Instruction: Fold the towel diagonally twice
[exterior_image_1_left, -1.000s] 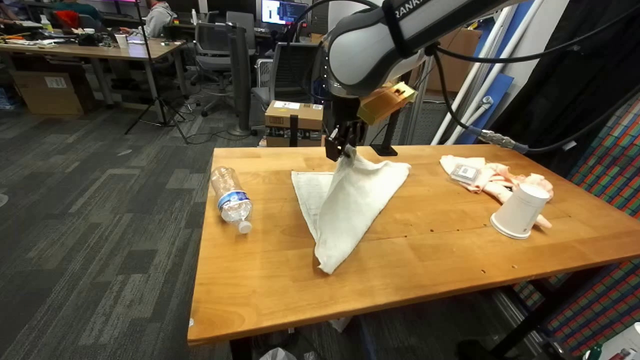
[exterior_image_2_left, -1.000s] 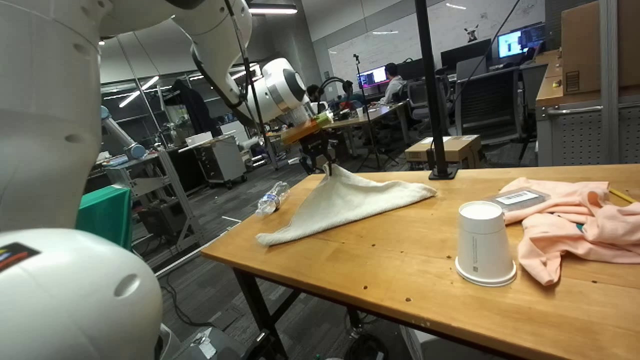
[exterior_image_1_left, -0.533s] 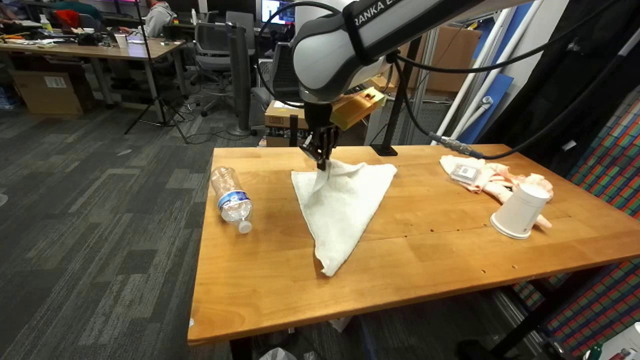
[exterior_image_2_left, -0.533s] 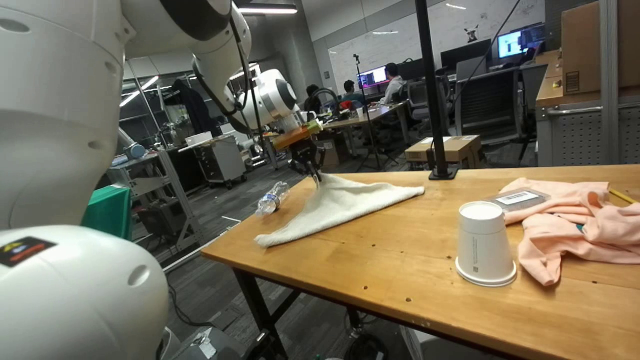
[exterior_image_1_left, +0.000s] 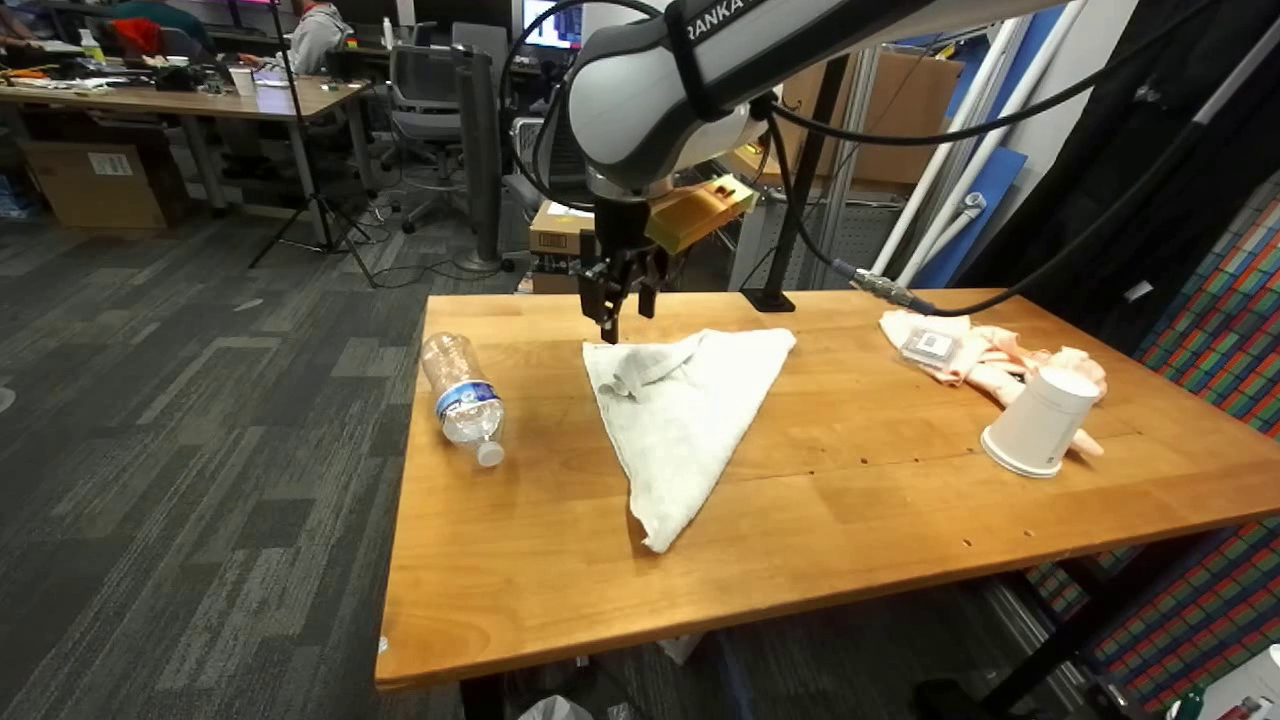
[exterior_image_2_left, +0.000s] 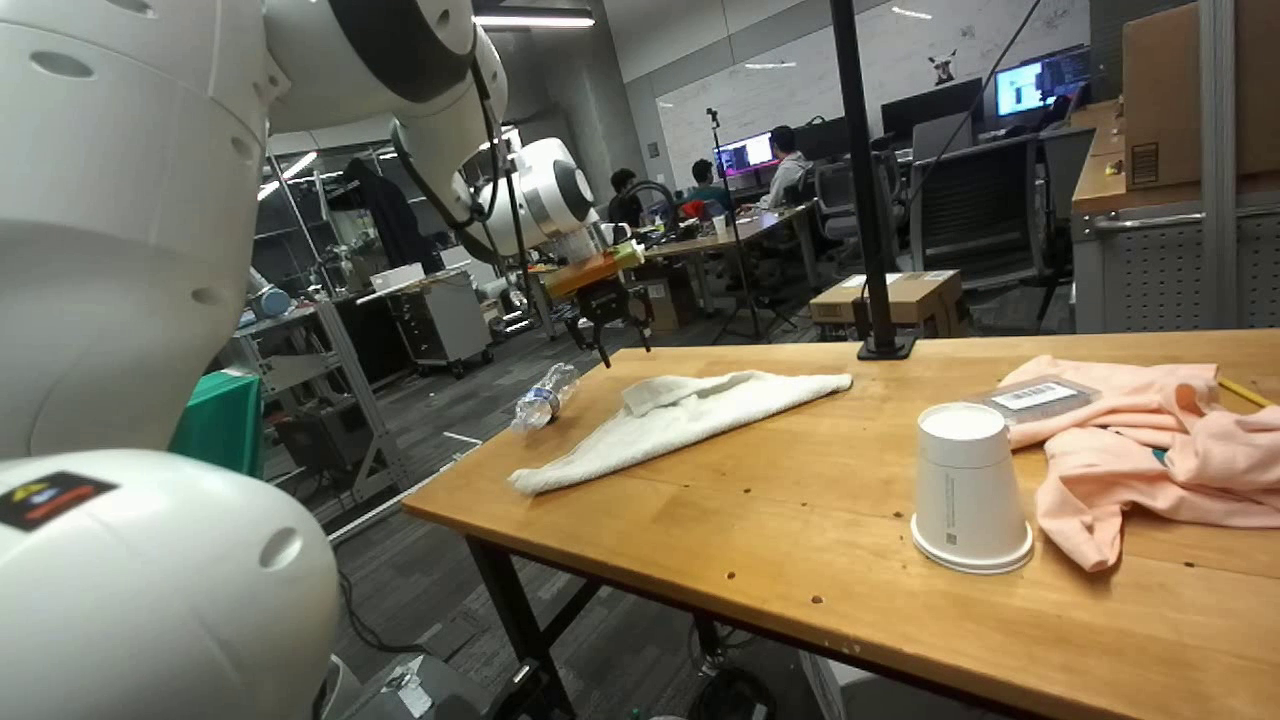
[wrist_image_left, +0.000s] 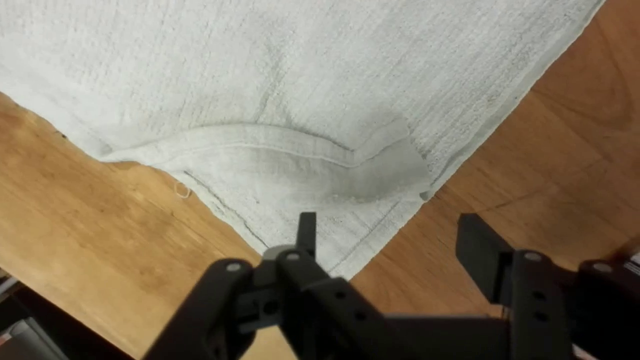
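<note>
A white towel (exterior_image_1_left: 690, 450) lies on the wooden table, roughly a triangle with its narrow point toward the table's front edge in an exterior view. One flap (exterior_image_2_left: 655, 392) of its upper layer is bent over and rumpled near the far left corner. In the wrist view the towel (wrist_image_left: 310, 65) shows this wavy hemmed fold above a flat corner. My gripper (exterior_image_1_left: 628, 322) hangs above the table beyond that corner, apart from the cloth. Its fingers (wrist_image_left: 306, 232) are spread wide in the wrist view, with nothing held between them.
A clear plastic bottle (exterior_image_1_left: 465, 398) lies to the towel's left. A white cup (exterior_image_1_left: 1040, 420) stands upside down at the right, beside a peach cloth (exterior_image_2_left: 1190, 450) with a small clear case (exterior_image_2_left: 1040, 397). A black post (exterior_image_2_left: 870, 200) rises from the table's far edge.
With the towel's corner in its grip, my gripper moved left in an exterior view. Then it opened, and the released flap dropped onto the towel.
</note>
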